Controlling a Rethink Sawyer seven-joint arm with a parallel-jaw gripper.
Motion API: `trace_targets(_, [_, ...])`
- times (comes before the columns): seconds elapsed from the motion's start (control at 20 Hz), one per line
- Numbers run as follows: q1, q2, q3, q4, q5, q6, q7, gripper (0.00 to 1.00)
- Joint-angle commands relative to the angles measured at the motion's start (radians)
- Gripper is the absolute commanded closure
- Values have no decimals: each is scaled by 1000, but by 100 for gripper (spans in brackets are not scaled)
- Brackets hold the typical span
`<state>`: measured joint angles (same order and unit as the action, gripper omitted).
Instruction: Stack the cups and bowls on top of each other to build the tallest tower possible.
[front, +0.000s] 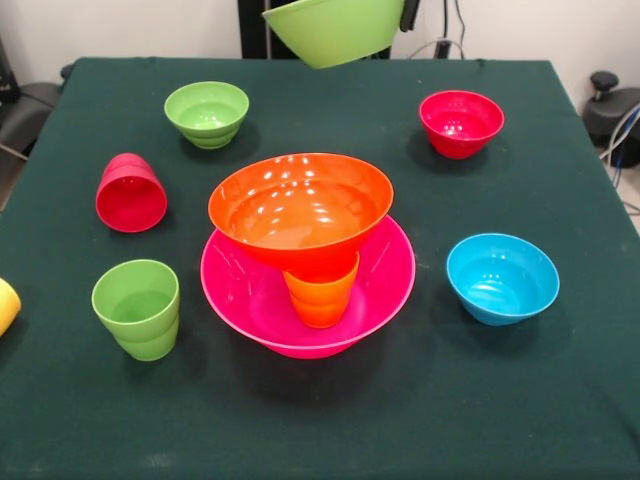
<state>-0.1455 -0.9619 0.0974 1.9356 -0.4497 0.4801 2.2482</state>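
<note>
A large orange bowl is seen resting on an upright orange cup, which stands inside the pink bowl at table centre. A large green bowl is held tilted above the far edge. A small green bowl, red bowl, blue bowl, toppled red cup and upright green cup are spread around.

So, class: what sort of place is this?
Probably a lab or test workspace: a cloth-covered table laid with bright plastic bowls and cups, cables beside it, and a large green bowl held above.
</note>
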Motion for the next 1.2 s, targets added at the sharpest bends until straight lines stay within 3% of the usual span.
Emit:
trace_targets(0.05, [24,27,30,11,38,-29,90,100])
trace_targets(0.3, [45,28,-11,-24,49,-13,132,100])
trace_targets(0.4, [24,23,-14,-17,61,-16,115,100])
trace_targets(0.55, [-35,6,19,-10,77,26,25,100])
trace_targets(0.8, [-158,57,165,-21,84,42,-161,100])
trace_targets(1.2, [-283,131,256,-96,-32,94,-305,100])
